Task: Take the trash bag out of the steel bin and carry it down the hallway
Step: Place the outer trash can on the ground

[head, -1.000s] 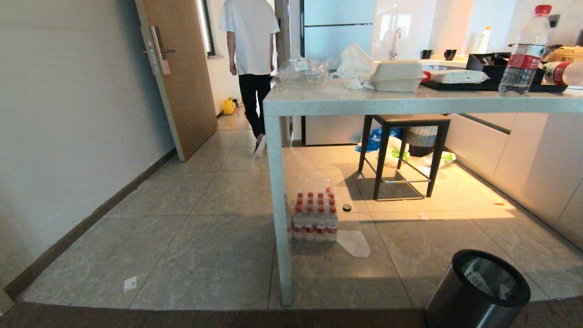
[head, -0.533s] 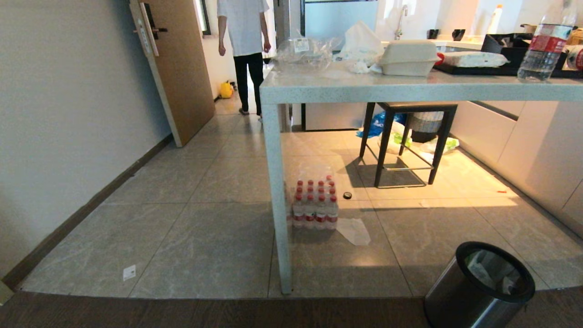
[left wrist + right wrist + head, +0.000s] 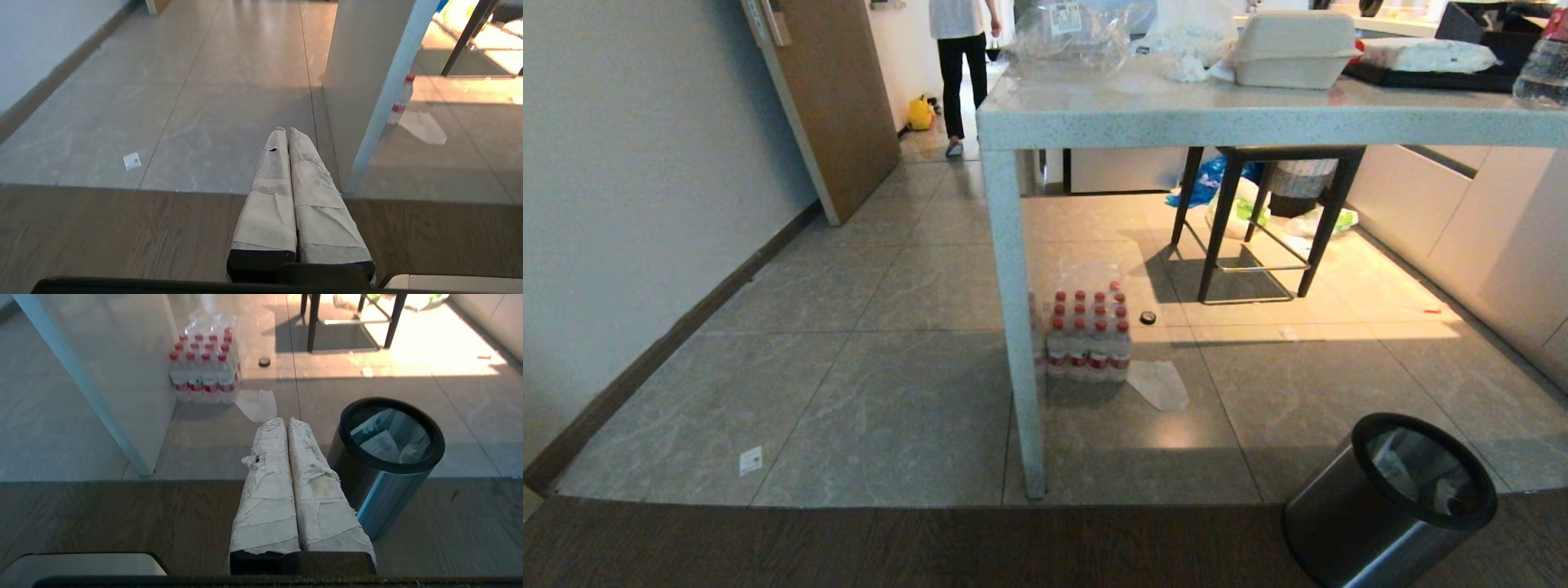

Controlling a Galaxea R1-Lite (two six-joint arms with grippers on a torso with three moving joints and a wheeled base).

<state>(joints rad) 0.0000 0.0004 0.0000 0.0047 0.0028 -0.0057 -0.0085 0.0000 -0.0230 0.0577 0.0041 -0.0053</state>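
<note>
The steel bin [image 3: 1388, 510] stands on the floor at the lower right of the head view, shiny with a black rim ring. Inside it lies the trash bag [image 3: 1417, 474], pale crumpled plastic with green print [image 3: 386, 437]. My right gripper [image 3: 287, 421] is shut and empty, its taped fingers pressed together just beside the bin [image 3: 388, 465] and apart from it. My left gripper [image 3: 285, 131] is shut too, holding nothing, hanging over the floor near the table leg [image 3: 367, 102]. Neither arm shows in the head view.
A pale stone table [image 3: 1258, 110] with a thick leg [image 3: 1013, 327] stands ahead, a pack of red-capped bottles [image 3: 1086, 335] and a paper sheet [image 3: 1160, 384] at its foot. A black stool [image 3: 1258, 220] is behind. A person [image 3: 956, 65] walks off past a wooden door [image 3: 833, 98].
The whole head view has tilted downward, so table and bin appear shifted upward in the frame. The person has walked farther away through the doorway. Both grippers stay as they were.
</note>
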